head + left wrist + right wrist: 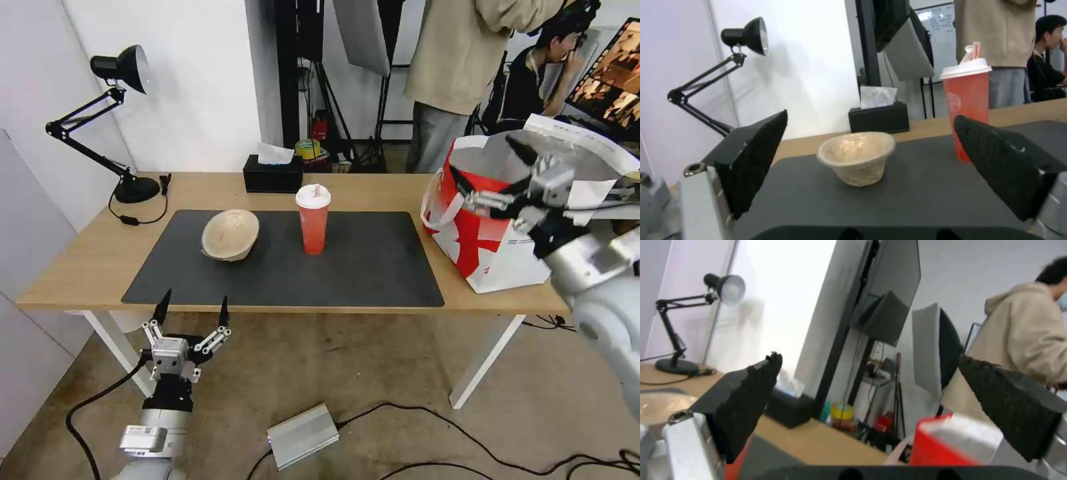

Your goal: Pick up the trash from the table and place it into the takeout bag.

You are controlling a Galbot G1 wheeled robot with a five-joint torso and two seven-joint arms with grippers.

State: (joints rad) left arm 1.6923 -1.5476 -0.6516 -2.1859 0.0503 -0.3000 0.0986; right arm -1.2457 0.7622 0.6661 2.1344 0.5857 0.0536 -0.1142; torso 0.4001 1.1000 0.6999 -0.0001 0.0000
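Observation:
Two pieces of trash stand on the dark mat (360,260) of the table (87,253): a beige paper-pulp bowl (230,235), sitting upright, and an upright red cup (313,220) with a white lid and straw. My left gripper (193,310) hangs open in front of and higher than the table's front edge, facing the bowl (858,160) and the cup (967,100) from a distance. At the table's right end the white-and-red takeout bag (500,227) stands open. My right gripper (490,163) is open and empty, just above the bag's rim (933,446).
A black tissue box (272,173) sits at the table's back edge. A black desk lamp (127,133) stands at the back left with its cord on the tabletop. A silver box (303,435) and cables lie on the floor. People stand behind the table.

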